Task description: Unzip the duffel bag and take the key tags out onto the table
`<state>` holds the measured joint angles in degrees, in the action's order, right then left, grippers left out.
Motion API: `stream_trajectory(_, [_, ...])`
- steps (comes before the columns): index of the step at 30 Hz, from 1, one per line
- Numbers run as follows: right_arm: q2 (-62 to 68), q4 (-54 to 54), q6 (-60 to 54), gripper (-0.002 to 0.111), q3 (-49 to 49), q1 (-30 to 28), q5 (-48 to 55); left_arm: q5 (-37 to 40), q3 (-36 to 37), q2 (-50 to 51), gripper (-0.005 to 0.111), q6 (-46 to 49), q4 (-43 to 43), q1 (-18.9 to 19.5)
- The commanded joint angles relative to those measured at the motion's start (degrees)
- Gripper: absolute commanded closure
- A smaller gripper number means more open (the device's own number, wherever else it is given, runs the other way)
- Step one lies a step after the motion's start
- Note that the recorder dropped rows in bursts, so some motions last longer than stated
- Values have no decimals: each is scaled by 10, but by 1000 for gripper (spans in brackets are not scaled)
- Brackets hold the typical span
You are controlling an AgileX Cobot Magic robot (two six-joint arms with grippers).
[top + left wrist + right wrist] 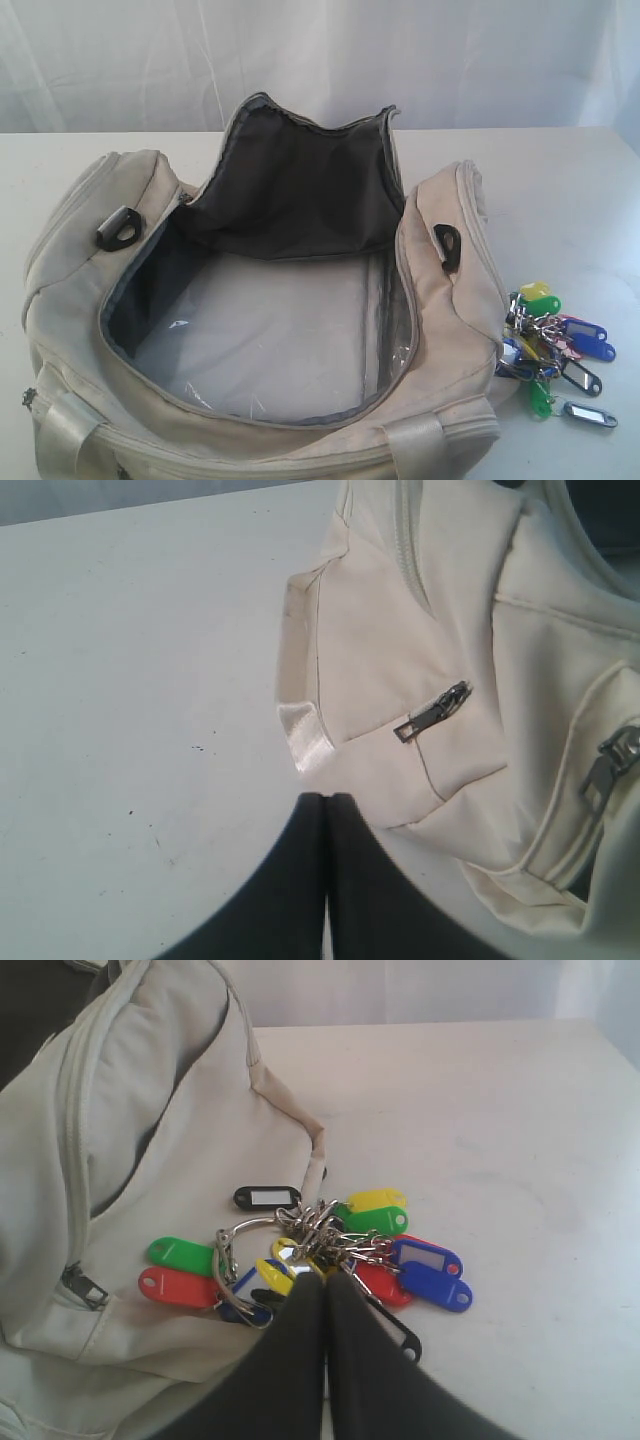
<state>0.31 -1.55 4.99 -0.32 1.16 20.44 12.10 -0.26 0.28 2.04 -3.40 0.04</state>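
The cream duffel bag (440, 300) lies unzipped, its dark grey lined flap (290, 190) folded back and its inside showing only a clear plastic sheet (280, 350). The key tags (553, 350) lie in a bunch on the table (570, 200) against the bag's right end. Neither gripper shows in the exterior view. My right gripper (325, 1278) is shut and empty, its tips in line with the key tags (340, 1250) beside the bag (150, 1140). My left gripper (327, 798) is nearly shut over the table (130, 680), near the bag's other end (400, 660).
Black D-rings (120, 230) (447, 243) stand on both bag ends. A grey zipper pull (432, 710) hangs on a side pocket. A white curtain (320, 60) closes off the back of the table. Shiny straps (65, 430) cross the bag's front.
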Motion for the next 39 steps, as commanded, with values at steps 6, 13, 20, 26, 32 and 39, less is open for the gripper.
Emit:
stream_trajectory(6, [-3, -2, -3, 108, 3, 2, -9, -1, 3, -3, 107, -1, -4, 48])
stream_trajectory(13, [-3, -2, -3, 108, 3, 2, -9, -1, 3, -3, 107, -1, -4, 52])
stream_trajectory(20, [-3, -2, -3, 108, 3, 2, -9, -1, 3, -3, 107, -1, -4, 53])
stream_trajectory(26, [-3, -2, -3, 108, 3, 2, -9, -2, 3, -3, 107, -1, -4, 49])
stream_trajectory(32, [-3, -2, -3, 108, 3, 2, -9, -2, 3, -3, 107, -1, -4, 49])
stream_trajectory(39, [-3, -2, -3, 108, 3, 2, -9, -1, 3, -3, 107, -1, -4, 49])
